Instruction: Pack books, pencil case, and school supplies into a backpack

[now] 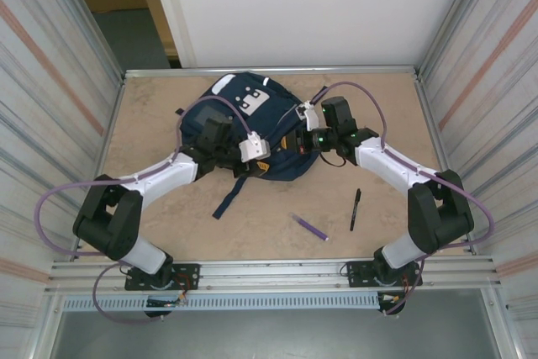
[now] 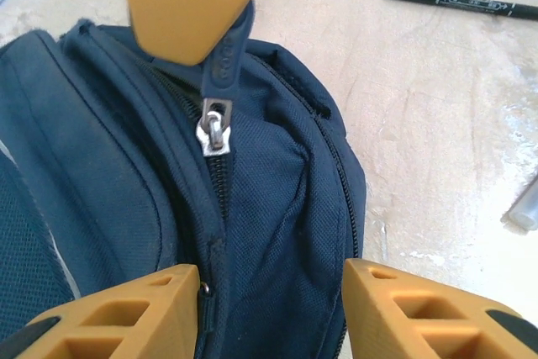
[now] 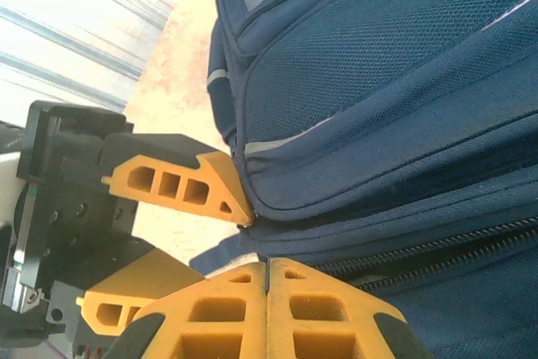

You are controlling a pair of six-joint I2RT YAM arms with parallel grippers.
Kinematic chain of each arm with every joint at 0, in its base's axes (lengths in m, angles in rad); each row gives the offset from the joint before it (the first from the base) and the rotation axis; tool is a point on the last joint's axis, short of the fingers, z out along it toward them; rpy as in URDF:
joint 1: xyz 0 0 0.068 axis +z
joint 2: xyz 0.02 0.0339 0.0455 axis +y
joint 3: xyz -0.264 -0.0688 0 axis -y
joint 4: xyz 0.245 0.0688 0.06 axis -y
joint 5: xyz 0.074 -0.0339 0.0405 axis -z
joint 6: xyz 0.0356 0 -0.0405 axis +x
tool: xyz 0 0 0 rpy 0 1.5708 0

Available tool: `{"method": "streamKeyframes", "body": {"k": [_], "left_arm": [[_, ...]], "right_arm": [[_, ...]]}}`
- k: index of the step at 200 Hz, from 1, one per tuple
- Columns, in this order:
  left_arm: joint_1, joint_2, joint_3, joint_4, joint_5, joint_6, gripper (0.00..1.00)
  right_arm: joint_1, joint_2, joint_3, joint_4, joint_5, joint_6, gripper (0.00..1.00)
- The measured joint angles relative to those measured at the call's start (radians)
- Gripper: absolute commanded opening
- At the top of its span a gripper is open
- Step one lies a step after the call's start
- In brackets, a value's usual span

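Right jaws are clamped on the zipper pull [image 2: 223, 56]; left jaws are held apart astride the backpack [image 2: 277, 208]. Black pen [image 1: 356, 209] and purple pen [image 1: 310, 226] are left unpacked on the table [image 1: 252, 237].

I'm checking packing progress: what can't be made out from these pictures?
- Backpack interior, top view: its own fabric covers it; contents unknowable.
- Zipper pull, left wrist view: upper end covered by the right pincer.
- Black pen, left wrist view: lettering too small; its end is cut by the right edge.
- Pale object, left wrist view: cut off by the right edge, unidentifiable.
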Motion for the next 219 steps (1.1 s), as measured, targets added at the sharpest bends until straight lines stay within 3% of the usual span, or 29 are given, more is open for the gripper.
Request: {"method": "streamKeyframes", "body": {"k": [62,79,92,147,219], "left_arm": [[-0.047,0.02,-0.022,0.147,-0.103,0.038,0.31],[-0.058,0.034,-0.027,0.2,-0.129,0.04,0.19],[-0.067,0.043,-0.029,0.225,-0.15,0.05,0.0],[-0.087,0.037,-0.04,0.253,-0.178,0.122,0.0],[-0.015,0.013,-0.044,0.194,-0.032,0.141,0.0]], "right_arm": [[0.018,-0.01,-0.016,0.006,0.027,-0.009,0.0],[0.023,-0.014,-0.023,0.008,0.046,-0.018,0.0],[0.025,-0.023,-0.034,0.01,0.065,-0.024,0.0],[0.013,-0.085,-0.073,-0.005,0.14,-0.153,0.0],[-0.047,-0.125,-0.113,0.045,0.288,-0.335,0.0]]}}
